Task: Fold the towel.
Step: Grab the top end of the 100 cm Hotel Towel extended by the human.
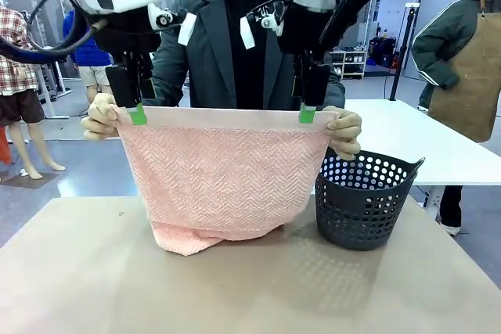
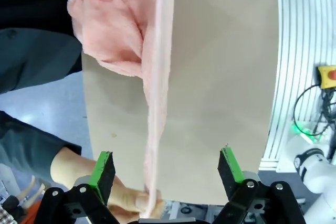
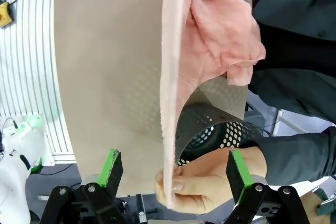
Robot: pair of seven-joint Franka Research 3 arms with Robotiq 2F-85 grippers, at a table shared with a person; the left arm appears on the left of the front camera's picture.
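Observation:
A person across the table holds the pale pink towel (image 1: 223, 174) up by its top corners, one hand (image 1: 100, 119) at each end, with the lower part bunched on the table. My left gripper (image 1: 138, 113) stands at the top edge near the left corner. In the left wrist view the left gripper (image 2: 167, 169) is open, and the towel's edge (image 2: 156, 103) runs between its fingers. My right gripper (image 1: 307, 113) stands at the top edge near the right corner. It is open too (image 3: 173, 170), straddling the towel's edge (image 3: 170, 77) just above the person's hand (image 3: 205, 184).
A dark perforated basket (image 1: 364, 201) stands on the tan table (image 1: 235, 295) at the right, partly behind the towel's right side. A second person in an apron stands by a white table (image 1: 423, 138) at the far right.

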